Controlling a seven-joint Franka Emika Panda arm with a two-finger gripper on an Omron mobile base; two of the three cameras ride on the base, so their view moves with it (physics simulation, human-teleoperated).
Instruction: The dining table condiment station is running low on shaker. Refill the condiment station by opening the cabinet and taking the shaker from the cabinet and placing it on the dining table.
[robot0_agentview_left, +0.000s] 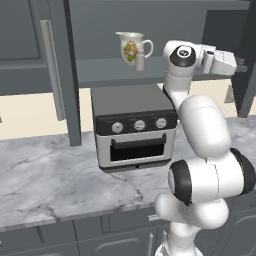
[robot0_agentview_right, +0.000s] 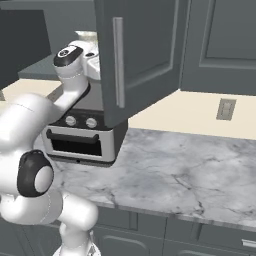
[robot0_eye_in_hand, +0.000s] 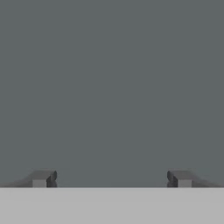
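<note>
Left base view: open cabinet (robot0_agentview_left: 55, 65) of dark grey recessed panels, left door swung out with a long vertical metal bar handle (robot0_agentview_left: 52, 70). On its lower shelf (robot0_agentview_left: 115, 72), a white floral pitcher (robot0_agentview_left: 131, 47) with handle and spout, glossy and rounded. Just beside the pitcher's right, possibly touching it, the shaker (robot0_agentview_left: 140, 61): tiny, grey-beige, cylindrical, narrower at the cap, upright. Contents of either vessel not visible.

Below the shelf, on the bench (robot0_agentview_left: 55, 175), a boxy toaster oven (robot0_agentview_left: 134, 125): dark flat top, silver front, three round knobs, dark glass door with a bar handle, door closed. Bench top of grey-white veined marble, smooth and flat, with dark grey drawer fronts (robot0_agentview_left: 60, 235) beneath. Cream wall behind.

White arm raised to shelf height right of the shaker, well apart from it, hand pointing right toward the right-hand cabinet door.

Right base view: right door (robot0_agentview_right: 135, 60) swung out toward the camera, bar handle (robot0_agentview_right: 118, 62) on its face, hiding most of the shelf. Grey wall socket plate (robot0_agentview_right: 226, 109) on the cream wall to the right; further closed dark grey panelled doors above.

Hand view: claw (robot0_eye_in_hand: 111, 178) spread wide, dark blocky fingertips (robot0_eye_in_hand: 43, 178) far apart, nothing between them. Plain flat dark grey surface ahead, featureless; which cabinet part, cannot tell.
</note>
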